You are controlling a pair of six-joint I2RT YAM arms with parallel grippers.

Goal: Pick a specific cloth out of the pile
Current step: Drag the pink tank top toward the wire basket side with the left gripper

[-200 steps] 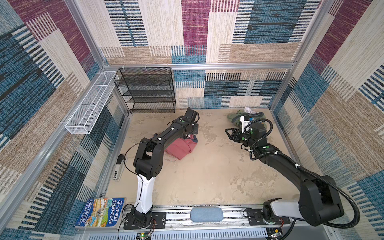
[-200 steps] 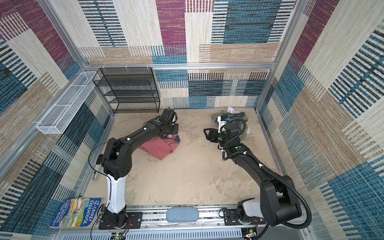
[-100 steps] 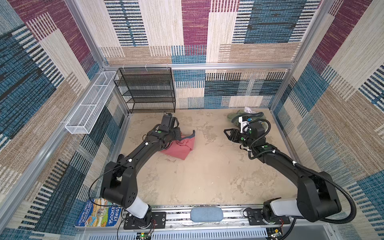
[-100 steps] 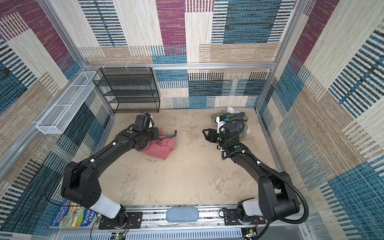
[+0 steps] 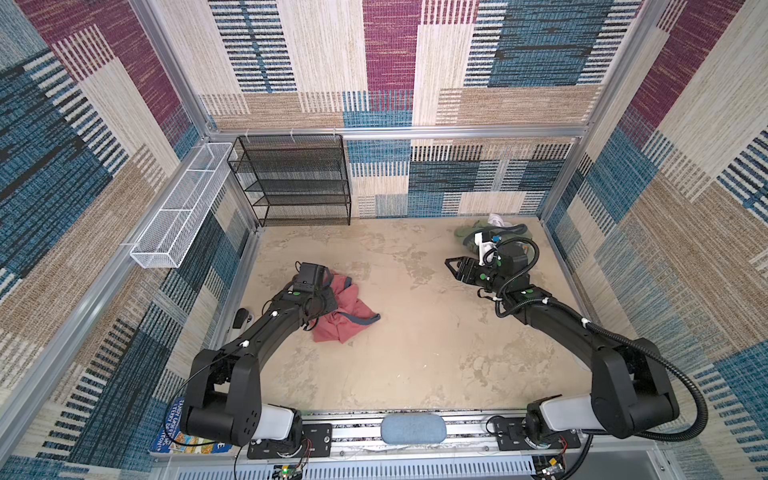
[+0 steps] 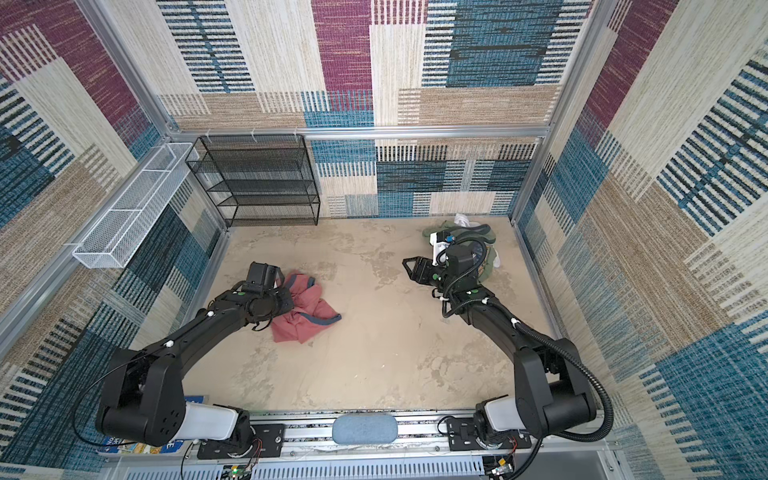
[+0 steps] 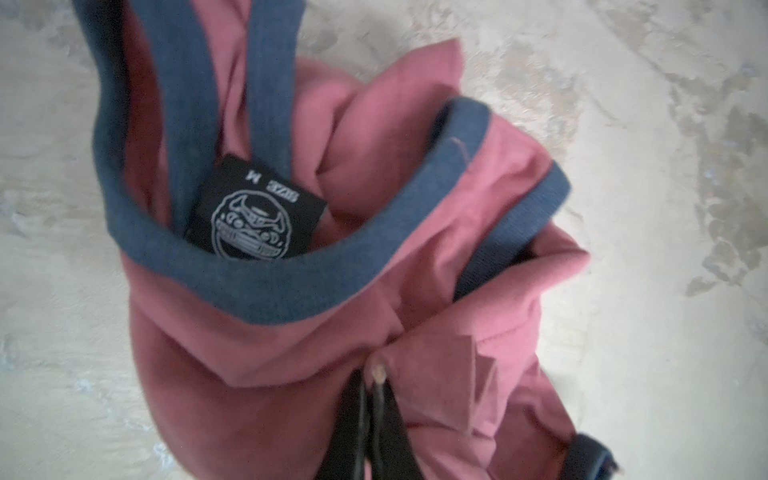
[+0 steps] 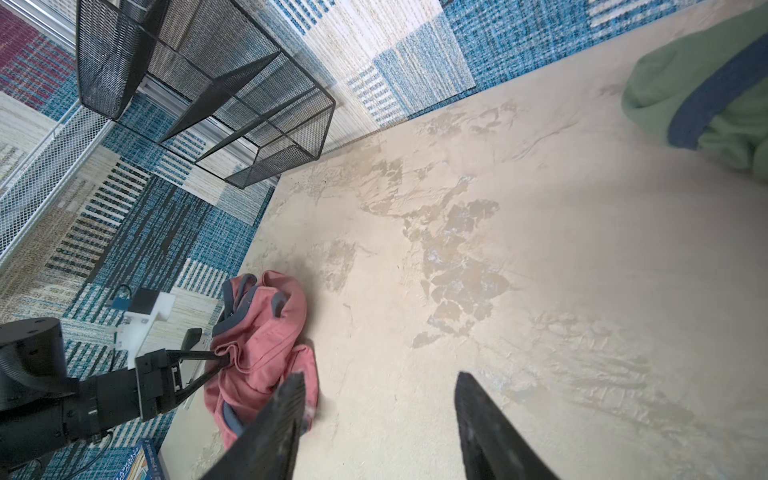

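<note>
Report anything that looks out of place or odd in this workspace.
The red shirt lies crumpled on the left of the floor, far from the pile in the back right corner, pinched in the shut fingers of the left gripper. A book sits wedged at the near left corner, off the floor.

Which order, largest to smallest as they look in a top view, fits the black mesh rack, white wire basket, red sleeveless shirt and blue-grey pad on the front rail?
1. black mesh rack
2. white wire basket, hung higher, so nearer the camera
3. red sleeveless shirt, crumpled
4. blue-grey pad
</note>
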